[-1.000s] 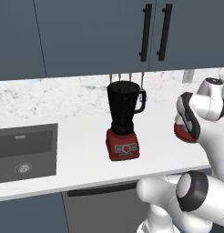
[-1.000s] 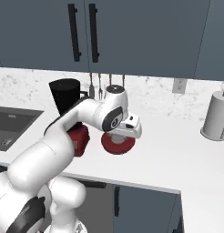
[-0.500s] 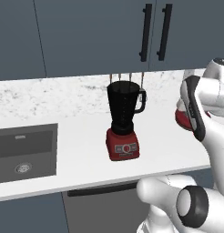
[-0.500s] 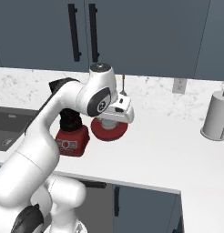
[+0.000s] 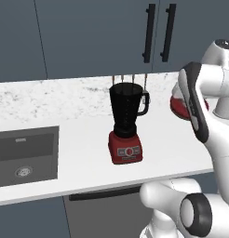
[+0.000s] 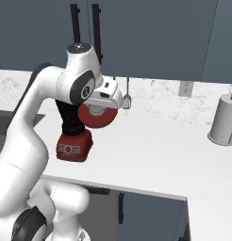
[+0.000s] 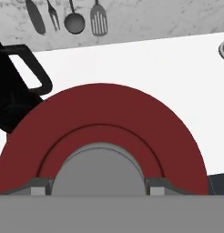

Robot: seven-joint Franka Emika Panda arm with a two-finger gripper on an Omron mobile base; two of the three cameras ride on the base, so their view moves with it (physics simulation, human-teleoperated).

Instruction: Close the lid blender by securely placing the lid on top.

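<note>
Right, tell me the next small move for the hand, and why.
Probably carry the lid sideways toward the blender while keeping it above the jar's rim. The hand is shut on the lid's grey knob and holds it in the air beside the jar's handle, not yet over the open mouth, so lowering now would miss.

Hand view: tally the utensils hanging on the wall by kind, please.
Dark narrow knife-like blade: 1
Grey fork: 1
Grey round ladle: 1
Grey slotted spatula: 1
Total: 4
</note>
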